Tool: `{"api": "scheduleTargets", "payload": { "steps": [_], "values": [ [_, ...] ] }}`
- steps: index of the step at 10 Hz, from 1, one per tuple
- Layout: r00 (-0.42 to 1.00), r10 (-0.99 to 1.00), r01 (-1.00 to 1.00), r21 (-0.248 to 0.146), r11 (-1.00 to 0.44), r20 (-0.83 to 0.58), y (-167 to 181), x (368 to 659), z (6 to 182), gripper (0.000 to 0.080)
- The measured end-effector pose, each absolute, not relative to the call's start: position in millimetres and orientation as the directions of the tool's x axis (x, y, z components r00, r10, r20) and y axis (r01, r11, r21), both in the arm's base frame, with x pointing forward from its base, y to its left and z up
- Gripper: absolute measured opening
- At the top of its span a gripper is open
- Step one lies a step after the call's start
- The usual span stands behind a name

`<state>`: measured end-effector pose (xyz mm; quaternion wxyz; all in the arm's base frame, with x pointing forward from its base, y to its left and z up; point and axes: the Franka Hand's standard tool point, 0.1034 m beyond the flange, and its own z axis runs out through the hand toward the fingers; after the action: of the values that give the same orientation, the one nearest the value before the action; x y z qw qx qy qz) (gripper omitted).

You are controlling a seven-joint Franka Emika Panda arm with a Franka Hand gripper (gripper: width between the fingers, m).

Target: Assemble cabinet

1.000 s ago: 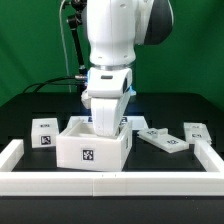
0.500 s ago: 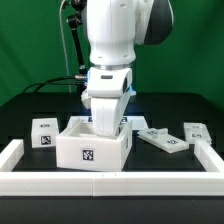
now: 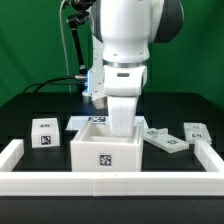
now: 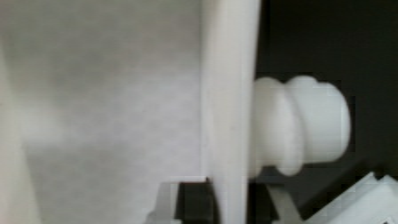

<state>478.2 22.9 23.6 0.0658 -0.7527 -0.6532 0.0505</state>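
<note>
The cabinet's large white box (image 3: 105, 155), open on top with a tag on its front, stands at the table's front middle. My gripper (image 3: 122, 128) reaches down over the box's back wall and is shut on it. In the wrist view this thin white wall (image 4: 228, 100) runs between my dark fingers (image 4: 196, 205), with my gripper (image 4: 228, 205) astride it. A round ribbed white knob (image 4: 302, 120) sits on the wall's outer side. A small tagged white block (image 3: 44, 132) lies to the exterior view's left of the box.
Two flat tagged white panels (image 3: 165, 138) (image 3: 197, 132) lie close to the exterior view's right of the box. Plain white border rails (image 3: 110, 183) frame the front and both sides. A black cable stand (image 3: 72, 50) rises at the back.
The arm and the box have shifted together toward the exterior view's right. The box now sits squarer to the front rail and closer to the flat panels.
</note>
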Motion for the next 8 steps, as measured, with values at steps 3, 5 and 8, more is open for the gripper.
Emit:
{"api": "scheduleTargets", "payload": {
  "steps": [3,5,8],
  "values": [
    [0.13,0.991,0.978,-0.163,-0.127,0.01,26,484,22.8,0.0054],
    [0.13,0.991,0.978,-0.163,-0.127,0.011,26,484,22.8,0.0054],
    [0.109,0.994,0.983,-0.154,-0.105,0.023,40,494,21.9,0.0054]
  ]
}}
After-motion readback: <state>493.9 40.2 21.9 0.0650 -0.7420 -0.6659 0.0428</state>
